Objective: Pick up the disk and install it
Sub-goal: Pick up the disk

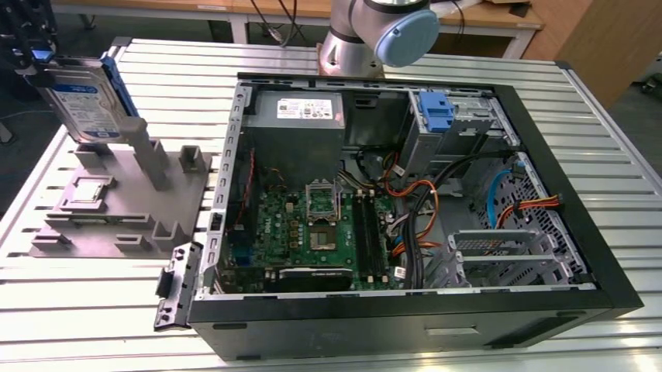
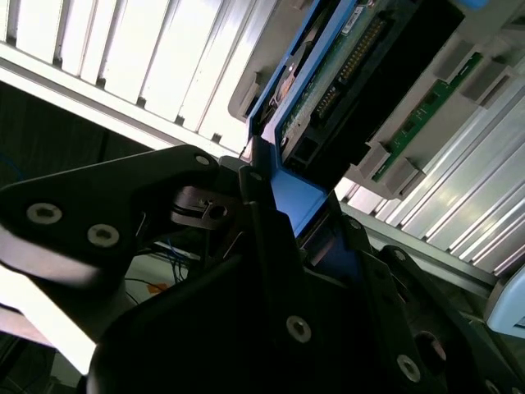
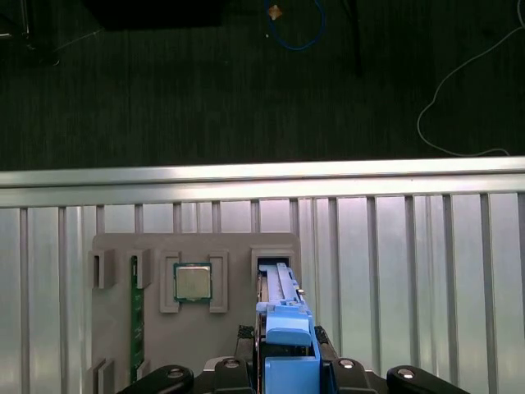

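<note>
Off the open computer case, to the exterior view's left: the gripper is dark and largely cut off by the frame edge. It is clamped on the top of the disk, which hangs upright with its white-and-blue label facing the camera. One edge carries the blue carrier frame. The disk's lower edge sits behind a tall post of the grey fixture block; whether they touch cannot be told.

In the second wrist view, black fingers close tight on the blue plastic frame. The drive's dark underside shows connector pins.

In the first wrist view the disk is seen edge-on. On the matte grey block, a square silver chip lies in a pocket and a green memory stick stands in a slot.

Inside the case there is a green motherboard and orange cables. A bare blue bracket sits in the drive bay at the far side. Behind the case, the arm's grey joint is cropped. The table is ribbed metal slats.
</note>
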Robot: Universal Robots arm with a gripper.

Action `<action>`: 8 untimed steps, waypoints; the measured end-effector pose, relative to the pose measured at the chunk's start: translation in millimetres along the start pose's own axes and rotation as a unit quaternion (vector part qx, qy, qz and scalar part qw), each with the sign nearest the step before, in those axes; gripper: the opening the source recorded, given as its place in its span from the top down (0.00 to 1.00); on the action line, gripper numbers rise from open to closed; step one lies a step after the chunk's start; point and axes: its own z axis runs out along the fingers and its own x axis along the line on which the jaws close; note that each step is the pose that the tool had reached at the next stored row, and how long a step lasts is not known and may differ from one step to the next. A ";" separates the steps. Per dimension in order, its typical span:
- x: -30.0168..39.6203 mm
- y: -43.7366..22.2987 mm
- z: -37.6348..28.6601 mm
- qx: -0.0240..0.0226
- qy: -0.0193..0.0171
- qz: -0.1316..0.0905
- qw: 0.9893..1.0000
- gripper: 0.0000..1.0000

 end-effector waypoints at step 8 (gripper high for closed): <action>0.0 -0.1 -2.4 0.000 0.000 0.000 1.000 0.64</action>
